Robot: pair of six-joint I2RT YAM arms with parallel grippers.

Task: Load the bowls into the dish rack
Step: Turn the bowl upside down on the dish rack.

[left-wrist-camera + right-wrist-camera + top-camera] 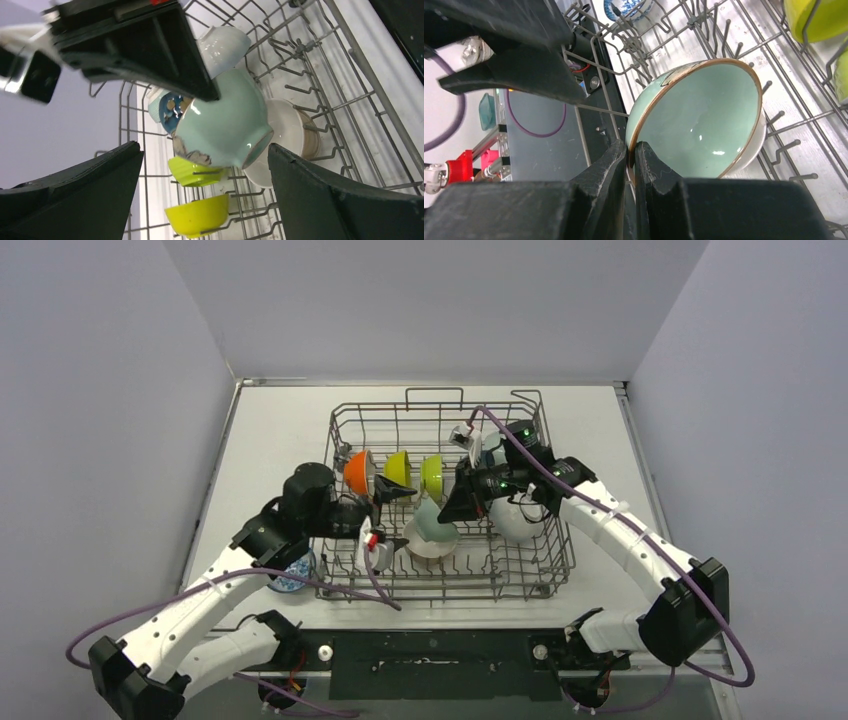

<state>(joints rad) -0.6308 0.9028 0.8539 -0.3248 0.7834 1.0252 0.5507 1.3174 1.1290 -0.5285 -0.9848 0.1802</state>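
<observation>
The grey wire dish rack [548, 570] holds an orange bowl [357, 472], a yellow bowl [397, 467], a lime bowl [433, 476] and a white bowl [515, 522]. My right gripper [631, 148] is shut on the brown rim of a pale green bowl [699, 117] and holds it tilted over a beige bowl [427, 549] in the rack's middle. My left gripper [397, 518] is open and empty, its jaws spread just left of the pale green bowl [225, 125]. A blue-patterned bowl [293, 575] sits on the table outside the rack, under my left arm.
Upright tines [774, 120] stand all round the held bowl. In the left wrist view a blue spotted bowl [170, 107] sits behind the pale green one, with the lime bowl [192, 172] and yellow bowl [200, 215] below. The two grippers are close together.
</observation>
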